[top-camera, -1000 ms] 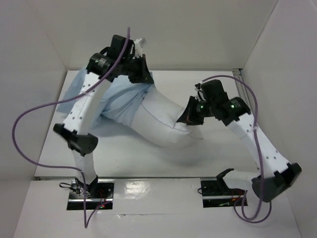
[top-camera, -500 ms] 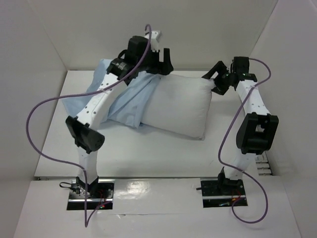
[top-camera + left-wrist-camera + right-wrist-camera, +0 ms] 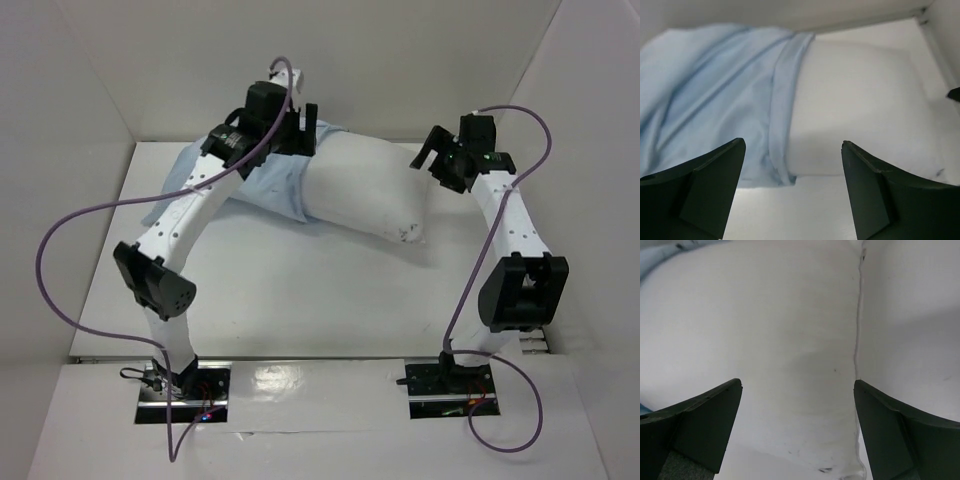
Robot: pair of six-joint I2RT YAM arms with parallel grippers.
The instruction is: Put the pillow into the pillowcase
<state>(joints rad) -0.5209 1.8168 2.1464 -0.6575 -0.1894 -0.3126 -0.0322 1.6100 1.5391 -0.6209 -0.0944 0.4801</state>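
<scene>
We have the pillow [image 3: 370,195] only partly in the pillowcase [image 3: 265,190]: its left end sits inside, at the back of the surface [image 3: 300,290], while more than half lies bare. Our left pincer [image 3: 792,144] and right pincer [image 3: 797,383] hover over it, jaws apart and empty; the rest needs covering.

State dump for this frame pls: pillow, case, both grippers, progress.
pillow: white, lying on the table, left end inside the case, the rest bare
pillowcase: pale blue, wrinkled, hem around the pillow
left gripper: open, empty, above the hem
right gripper: open, empty, over the pillow's bare right part
progress: partly in, most of the pillow uncovered
</scene>
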